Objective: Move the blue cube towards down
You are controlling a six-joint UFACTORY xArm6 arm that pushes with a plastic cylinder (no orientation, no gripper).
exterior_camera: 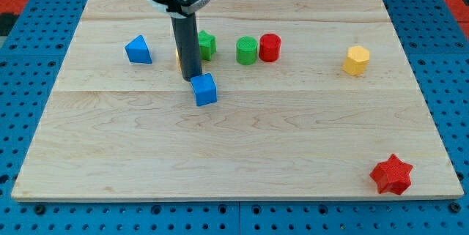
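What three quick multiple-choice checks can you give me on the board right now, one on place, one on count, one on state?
1. Where is my tip relative to the blue cube?
A. Just above it and slightly to the view's left
B. Far below it
C. Beside the red star

2. How many blue blocks are on the wooden board?
A. One
B. Two
C. Three

3. How do the green cylinder and red cylinder stand?
A. Stacked
B. Side by side, upright
C. At opposite board edges

Answers:
1 A: the rod ends at the cube's upper left edge.
2 B: the cube, plus a blue block at the view's upper left.
3 B: they stand next to each other in the upper row.
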